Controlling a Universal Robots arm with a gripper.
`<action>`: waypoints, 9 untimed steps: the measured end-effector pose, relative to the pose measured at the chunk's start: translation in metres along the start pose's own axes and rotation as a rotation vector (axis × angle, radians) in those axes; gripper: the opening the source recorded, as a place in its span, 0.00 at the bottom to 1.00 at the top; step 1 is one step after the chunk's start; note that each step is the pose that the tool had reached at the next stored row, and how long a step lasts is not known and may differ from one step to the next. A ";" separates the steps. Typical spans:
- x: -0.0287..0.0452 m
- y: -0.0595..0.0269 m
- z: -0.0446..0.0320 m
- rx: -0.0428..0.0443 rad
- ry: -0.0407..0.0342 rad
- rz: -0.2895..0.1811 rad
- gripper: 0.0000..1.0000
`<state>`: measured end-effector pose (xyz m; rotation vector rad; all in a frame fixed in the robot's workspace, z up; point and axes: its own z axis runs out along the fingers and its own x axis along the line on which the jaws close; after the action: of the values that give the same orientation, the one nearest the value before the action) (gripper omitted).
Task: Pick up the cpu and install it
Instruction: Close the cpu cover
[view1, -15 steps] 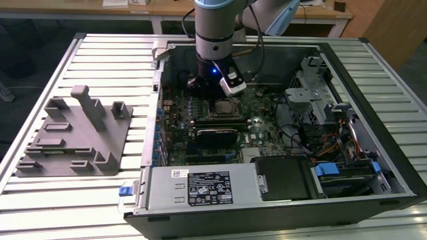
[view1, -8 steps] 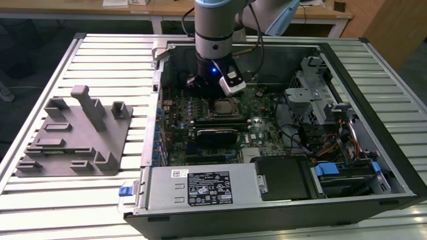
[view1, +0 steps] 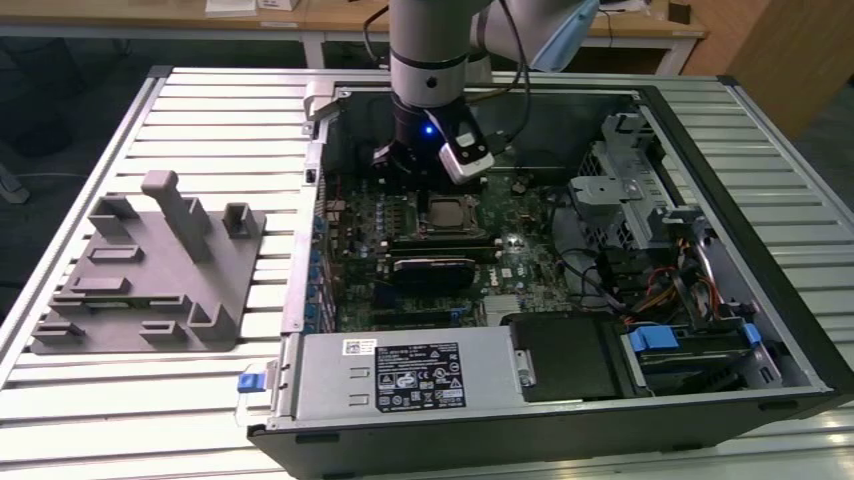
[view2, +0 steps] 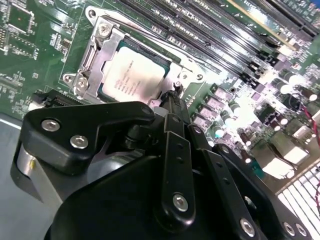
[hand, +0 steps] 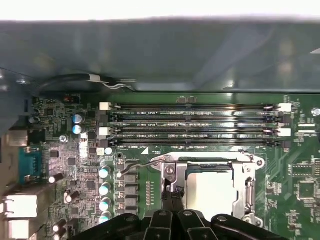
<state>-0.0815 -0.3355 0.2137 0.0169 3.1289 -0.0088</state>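
My arm (view1: 430, 60) stands nearly upright over the open computer case (view1: 601, 92), wrist pointing down. My pincer (view2: 174, 98) hangs low above the green motherboard (view1: 534, 270). My two fingers are pressed close together with nothing between them, as far as both wrist views let me judge. Their tips are at the edge of the metal socket frame (view2: 92, 55); I cannot tell whether they touch it. The cpu (view2: 132, 75) lies flat inside that frame, just beside my fingertips and out of my grip.

The exterior view shows what lies away from my pincer. A grey tray (view1: 147, 270) with upright posts rests outside the case, well apart from me toward the exterior view's left. A black ribbed module (view1: 430, 270) sits on the board just past the cpu from my pincer. A silver power supply box (view1: 400, 375) fills the case corner beyond that.

In the first wrist view, the memory slots (hand: 192, 125) run in parallel on the far side of the socket from my fingertips. A thin wire lever (hand: 135, 164) lies near the socket's corner. In the second wrist view, my own black linkages cover much of the foreground.

I count one cpu, one socket frame, more than four memory slots, one tray and one ribbed module.
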 end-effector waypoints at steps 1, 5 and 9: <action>0.0000 0.0000 -0.0020 0.0000 0.0000 0.000 0.11; -0.0001 0.0000 -0.0052 -0.0002 -0.0001 0.000 0.11; -0.0007 0.0000 -0.0054 0.0001 0.0001 0.000 0.11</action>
<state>-0.0808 -0.3355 0.2191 0.0166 3.1290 -0.0089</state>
